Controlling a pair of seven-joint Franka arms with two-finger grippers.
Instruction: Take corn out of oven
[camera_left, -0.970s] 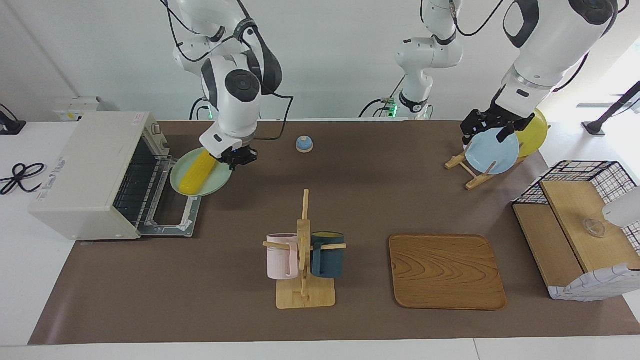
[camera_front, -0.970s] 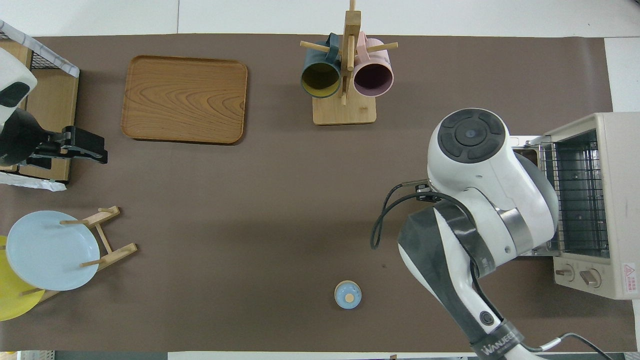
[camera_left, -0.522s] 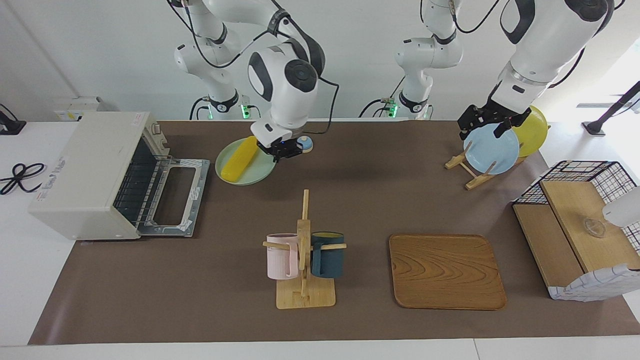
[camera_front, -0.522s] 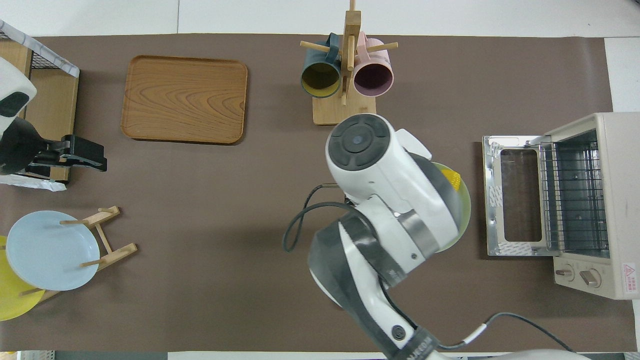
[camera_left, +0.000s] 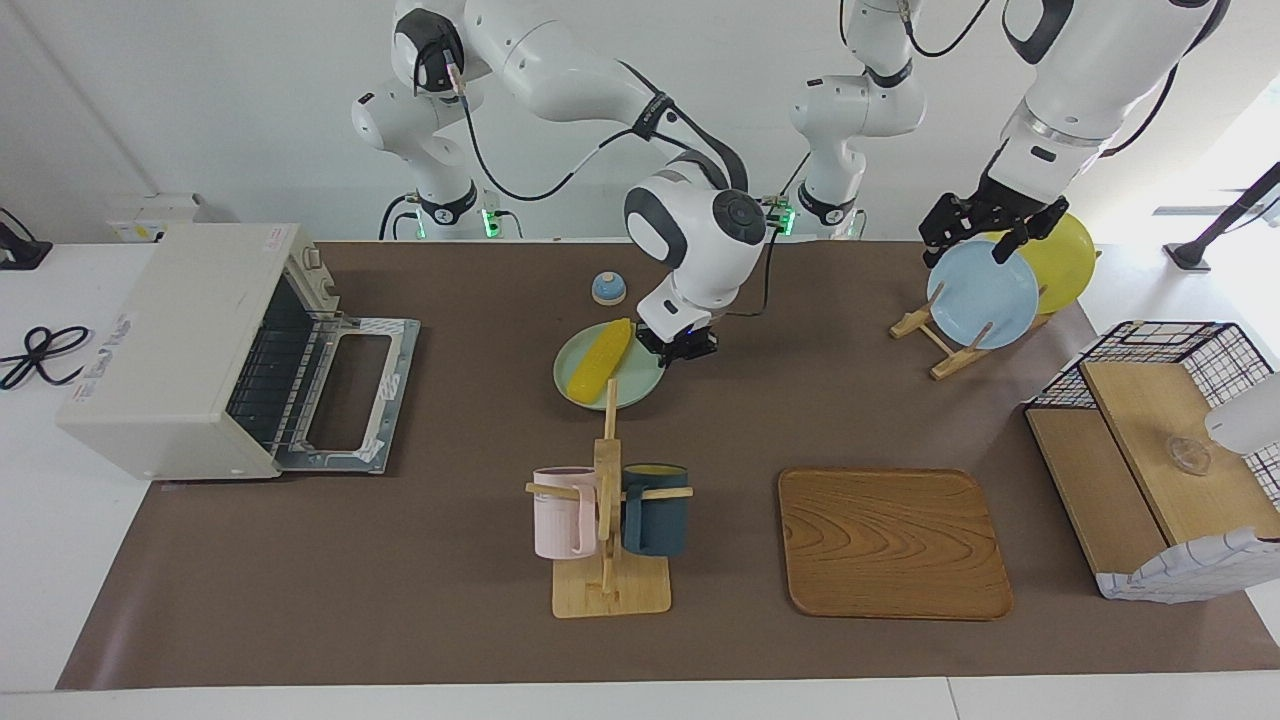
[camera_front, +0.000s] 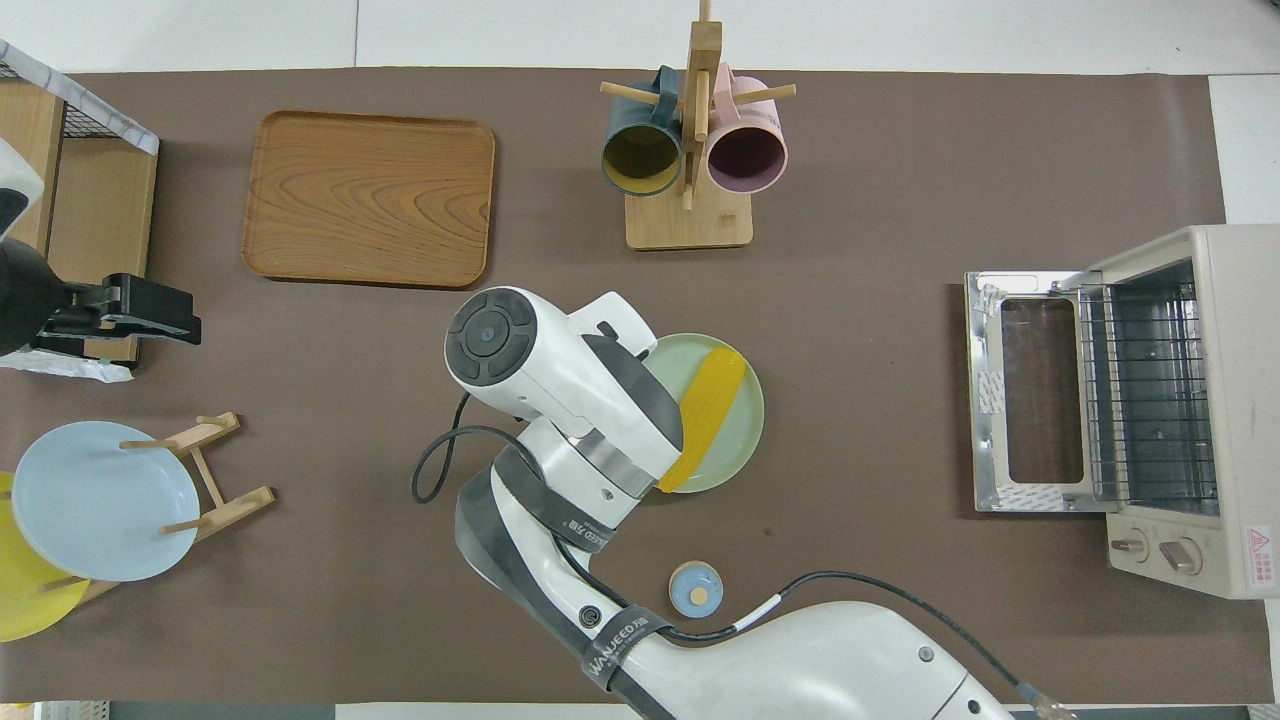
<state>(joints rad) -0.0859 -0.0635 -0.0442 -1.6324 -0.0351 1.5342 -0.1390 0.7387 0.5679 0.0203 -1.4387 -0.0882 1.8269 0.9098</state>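
Observation:
The yellow corn (camera_left: 600, 359) lies on a pale green plate (camera_left: 632, 389), outside the oven, near the middle of the table; both also show in the overhead view, corn (camera_front: 708, 408) and plate (camera_front: 745, 395). My right gripper (camera_left: 680, 346) is shut on the plate's rim and holds it low over the mat. The off-white oven (camera_left: 178, 340) stands at the right arm's end, its door (camera_left: 345, 400) dropped open and its wire rack (camera_front: 1150, 390) bare. My left gripper (camera_left: 975, 235) waits over the plate rack.
A mug stand (camera_left: 608, 520) with a pink and a dark blue mug stands farther from the robots than the plate. A small blue knob (camera_left: 609, 288) lies nearer to them. A wooden tray (camera_left: 893, 543), a rack with a blue plate (camera_left: 983, 300) and a yellow plate (camera_left: 1068, 250), and a wire shelf (camera_left: 1160, 460) fill the left arm's end.
My right arm has carried the green plate with the corn away from the oven's open door to the middle of the table. The left gripper has barely moved.

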